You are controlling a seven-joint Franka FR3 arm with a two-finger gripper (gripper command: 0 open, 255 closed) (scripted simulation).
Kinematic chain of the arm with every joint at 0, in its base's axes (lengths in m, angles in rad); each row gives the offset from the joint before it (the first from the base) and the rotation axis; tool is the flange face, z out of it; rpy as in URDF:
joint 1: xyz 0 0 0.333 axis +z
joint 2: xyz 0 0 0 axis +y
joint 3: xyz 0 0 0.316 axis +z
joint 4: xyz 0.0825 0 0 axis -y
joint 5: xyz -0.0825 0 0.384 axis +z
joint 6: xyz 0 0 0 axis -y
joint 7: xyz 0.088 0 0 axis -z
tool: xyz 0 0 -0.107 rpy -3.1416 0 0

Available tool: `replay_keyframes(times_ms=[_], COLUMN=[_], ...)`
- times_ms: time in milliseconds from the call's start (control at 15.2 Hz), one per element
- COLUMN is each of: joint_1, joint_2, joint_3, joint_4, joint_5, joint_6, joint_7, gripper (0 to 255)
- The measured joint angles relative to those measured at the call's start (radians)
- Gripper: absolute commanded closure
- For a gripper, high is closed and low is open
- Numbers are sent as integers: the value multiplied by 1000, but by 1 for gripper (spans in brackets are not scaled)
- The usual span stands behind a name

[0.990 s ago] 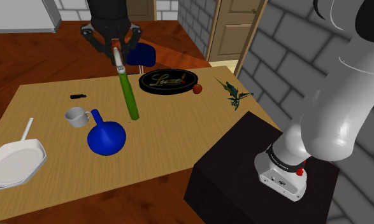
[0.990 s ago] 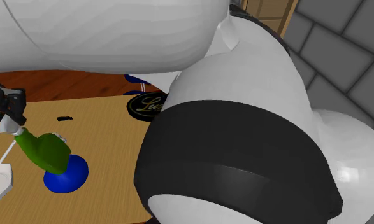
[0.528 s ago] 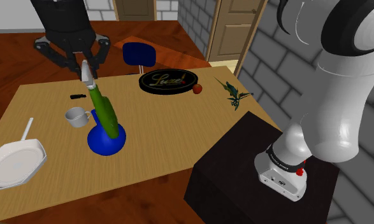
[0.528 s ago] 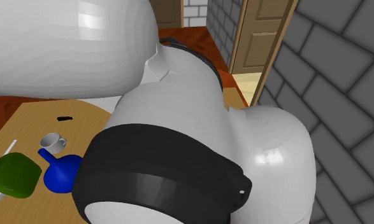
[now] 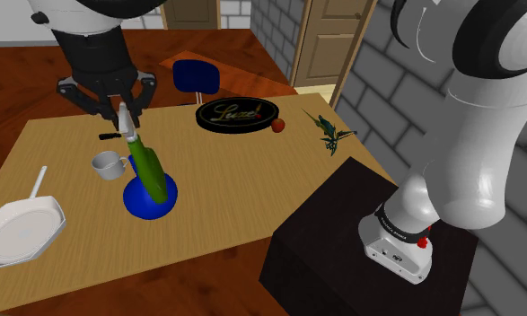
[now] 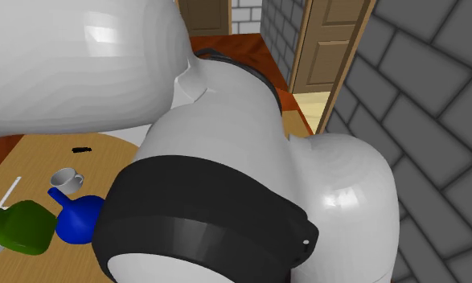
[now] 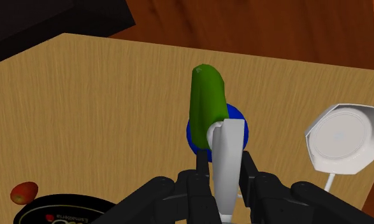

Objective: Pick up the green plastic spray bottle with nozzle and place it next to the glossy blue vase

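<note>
The green spray bottle (image 5: pixel 147 163) hangs tilted over the table, its whitish nozzle (image 5: pixel 125 118) clasped by my gripper (image 5: pixel 122 112), which is shut on it. Its green body overlaps the blue vase (image 5: pixel 150 199) in the shoulder view. In the wrist view the bottle (image 7: pixel 207 105) reaches out from between my fingers (image 7: pixel 202 170) and covers most of the vase (image 7: pixel 235 118). The second exterior view has the bottle (image 6: pixel 21 227) at its left edge beside the vase (image 6: pixel 80 215). The bottle does not touch the table.
A grey mug (image 5: pixel 108 164) stands beside the vase. A white pan (image 5: pixel 21 225) lies near the table's corner. A black round tray (image 5: pixel 239 114), a small red fruit (image 5: pixel 277 126), a green sprig (image 5: pixel 332 133) and a blue chair (image 5: pixel 196 77) lie farther off.
My gripper has swung with the bottle toward the shoulder view's left, from near the black tray to over the blue vase, then sunk slightly. The bottle stays clasped.
</note>
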Motion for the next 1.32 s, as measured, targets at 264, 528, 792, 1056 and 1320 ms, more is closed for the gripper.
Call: replay_keyframes(times_ms=[264, 528, 792, 1056, 1320], joint_1=[-7, -10, -14, -18, -17], joint_2=[-8, -6, -6, -4, 12], joint_3=[-1, -2, -4, -6, -9], joint_4=[-65, -115, -169, -220, -250], joint_5=[2, 0, -2, -5, -13], joint_6=[57, 108, 163, 215, 260], joint_7=[3, 9, 12, 17, 24], gripper=[255, 255, 255, 255, 255])
